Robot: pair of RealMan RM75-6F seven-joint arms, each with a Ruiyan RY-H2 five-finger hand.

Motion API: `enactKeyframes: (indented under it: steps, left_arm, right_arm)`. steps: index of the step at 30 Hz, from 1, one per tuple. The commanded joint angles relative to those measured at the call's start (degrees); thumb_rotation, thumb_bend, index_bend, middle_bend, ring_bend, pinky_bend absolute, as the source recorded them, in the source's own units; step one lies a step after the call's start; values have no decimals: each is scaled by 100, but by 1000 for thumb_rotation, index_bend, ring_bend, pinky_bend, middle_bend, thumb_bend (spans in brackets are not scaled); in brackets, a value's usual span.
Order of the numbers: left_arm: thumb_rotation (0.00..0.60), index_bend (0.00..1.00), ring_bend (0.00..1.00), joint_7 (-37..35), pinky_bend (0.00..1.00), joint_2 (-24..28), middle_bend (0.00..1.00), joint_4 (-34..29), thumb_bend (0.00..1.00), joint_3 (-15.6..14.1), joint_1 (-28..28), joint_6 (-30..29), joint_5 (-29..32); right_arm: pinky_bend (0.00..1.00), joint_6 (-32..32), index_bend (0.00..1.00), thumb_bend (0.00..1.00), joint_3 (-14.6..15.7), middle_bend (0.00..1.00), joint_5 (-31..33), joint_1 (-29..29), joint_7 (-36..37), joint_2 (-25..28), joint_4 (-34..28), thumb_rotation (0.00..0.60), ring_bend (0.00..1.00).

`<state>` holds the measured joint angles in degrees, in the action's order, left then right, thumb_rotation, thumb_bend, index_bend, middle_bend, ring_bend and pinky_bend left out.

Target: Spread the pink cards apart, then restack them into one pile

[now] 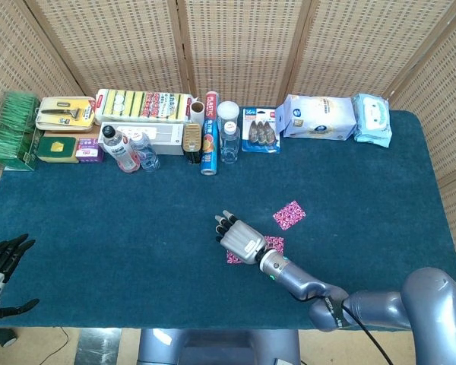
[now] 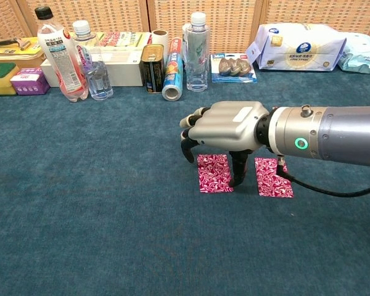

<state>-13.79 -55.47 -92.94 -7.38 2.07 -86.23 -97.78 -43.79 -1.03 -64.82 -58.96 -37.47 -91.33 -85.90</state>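
Observation:
Three pink patterned cards lie apart on the blue table. The left card (image 2: 214, 173) sits under my right hand (image 2: 225, 126), whose fingers hang down spread and hold nothing. Its thumb tip comes down at that card's right edge. The middle card (image 2: 272, 177) lies just right of the hand, partly behind the wrist. In the head view the far card (image 1: 289, 215) lies alone up and to the right of the right hand (image 1: 239, 239), with the middle card (image 1: 274, 244) peeking out beside it. My left hand (image 1: 1, 262) hovers off the table's front left corner, fingers spread and holding nothing.
A row of goods lines the back edge: bottles (image 2: 57, 52), a can (image 2: 152, 68), a foil roll (image 2: 172, 77), a clear bottle (image 2: 196, 52), a blister pack (image 2: 233, 66) and wipes packs (image 2: 299, 46). Bare blue cloth (image 2: 98, 203) lies left of and in front of the cards.

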Motion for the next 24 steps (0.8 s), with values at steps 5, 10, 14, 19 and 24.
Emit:
enactKeyframes:
  steps: [5, 10, 14, 19, 24]
  left_arm:
    - [600, 0, 0, -9, 20, 4, 0, -1, 48, -2, -4, -15, -7]
    - [600, 0, 0, -84, 20, 17, 0, 29, 47, -5, -12, -50, -21]
    - [600, 0, 0, -110, 20, 18, 0, 43, 48, -6, -9, -56, -31]
    - [600, 0, 0, -119, 20, 22, 0, 46, 48, -8, -3, -50, -37]
    - [600, 0, 0, -139, 20, 29, 0, 51, 48, -9, 0, -51, -35]
  right_arm:
    - [4, -28, 320, 179, -35, 191, 56, -12, -69, -41, 3, 600, 36]
    - [5, 14, 321, 179, -1, 182, 127, -79, -302, -145, 106, 600, 35]
    - [6, 19, 322, 180, -3, 180, 195, -103, -390, -183, 138, 600, 35]
    - [7, 42, 322, 178, 2, 178, 293, -149, -525, -196, 149, 600, 35]
    - [7, 63, 323, 176, -3, 176, 459, -226, -710, -170, 95, 600, 35]
